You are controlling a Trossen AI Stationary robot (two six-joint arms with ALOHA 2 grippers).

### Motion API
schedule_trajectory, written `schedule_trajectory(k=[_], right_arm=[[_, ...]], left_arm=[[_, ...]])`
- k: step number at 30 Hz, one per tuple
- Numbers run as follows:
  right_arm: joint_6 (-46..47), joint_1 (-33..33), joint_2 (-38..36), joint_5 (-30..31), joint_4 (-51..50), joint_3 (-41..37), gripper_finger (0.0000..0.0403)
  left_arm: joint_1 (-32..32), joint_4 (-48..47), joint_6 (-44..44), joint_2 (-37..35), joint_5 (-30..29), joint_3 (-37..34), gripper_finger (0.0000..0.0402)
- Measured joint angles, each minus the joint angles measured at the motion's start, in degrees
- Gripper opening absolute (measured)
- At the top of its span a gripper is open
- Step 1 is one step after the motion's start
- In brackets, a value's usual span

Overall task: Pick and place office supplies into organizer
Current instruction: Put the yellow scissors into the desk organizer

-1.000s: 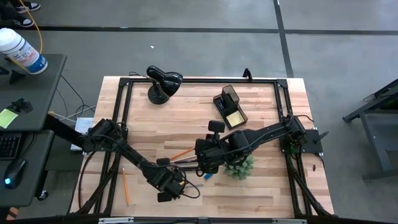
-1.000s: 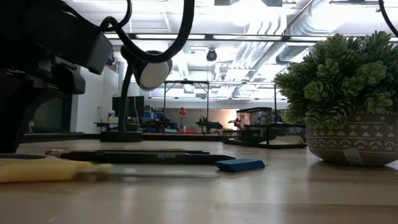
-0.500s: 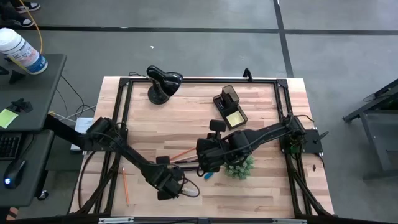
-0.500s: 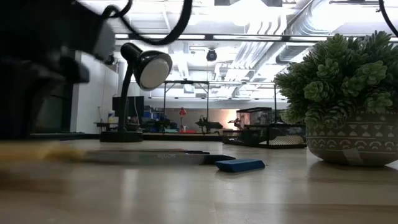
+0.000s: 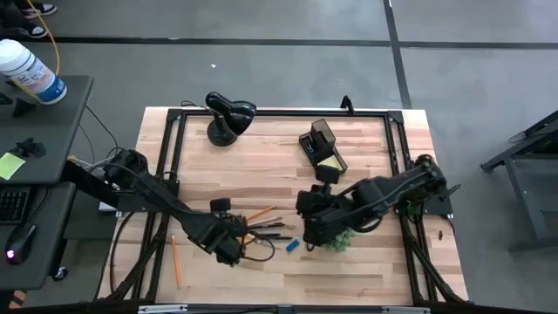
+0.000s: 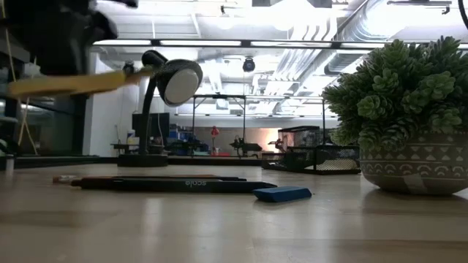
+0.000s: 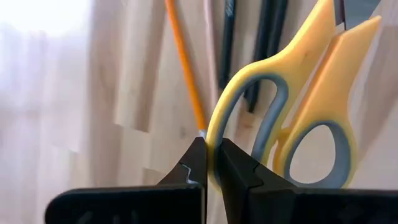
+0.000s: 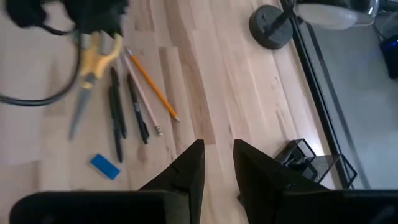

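Yellow-handled metal scissors (image 7: pixel 292 118) now sit pinched between my left gripper (image 7: pixel 211 163) fingers, just lifted off; my right gripper (image 8: pixel 217 155) fingers stay spread.

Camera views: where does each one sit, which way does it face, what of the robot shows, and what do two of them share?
High: overhead, straight down on the table; both arms, organizer, lamp.
Low: table-top height, looking across; plant, pens, blue item, scissors lifted.
Left wrist: behind the left pincer, shut on a scissors handle.
Right wrist: above the table, past the right pincer, down on pens, orange pencil, lamp base.
Shared: scissors show in both wrist views.
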Motion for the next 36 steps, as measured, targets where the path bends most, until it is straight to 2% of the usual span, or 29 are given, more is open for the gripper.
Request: schedule_trajectory(k=[6, 10, 16, 19, 26, 36], right_arm=[[0.3, 2.3, -2.0, -0.5, 0.0, 0.0, 0.0083], [0.6, 3.2, -2.0, -0.5, 0.0, 0.0, 0.0083], [6.7, 3.2, -2.0, -1.4, -0.8, 0.0, 0.0083], [12.7, 3.5, -2.0, 0.2, -3.8, 0.0, 0.0083], [20.3, 6.2, -3.4, 5.8, -4.4, 0.0, 0.0083], [26.1, 9.8, -5.9, 10.0, -4.4, 0.0, 0.0083]], left_arm=[[6.7, 0.8, 9.3, -3.6, -5.8, 0.8, 0.0002], [12.5, 3.6, 21.2, -4.1, -7.5, 3.8, 0.0001], [20.7, 8.2, 36.7, -4.1, -8.2, 8.2, 0.0001], [23.7, 8.9, 42.8, -4.1, -8.1, 10.6, 0.0001], [28.4, 8.9, 53.6, -4.1, -4.9, 13.8, 0.0000], [36.1, 15.2, 58.7, -4.3, 5.0, 14.0, 0.0000]])
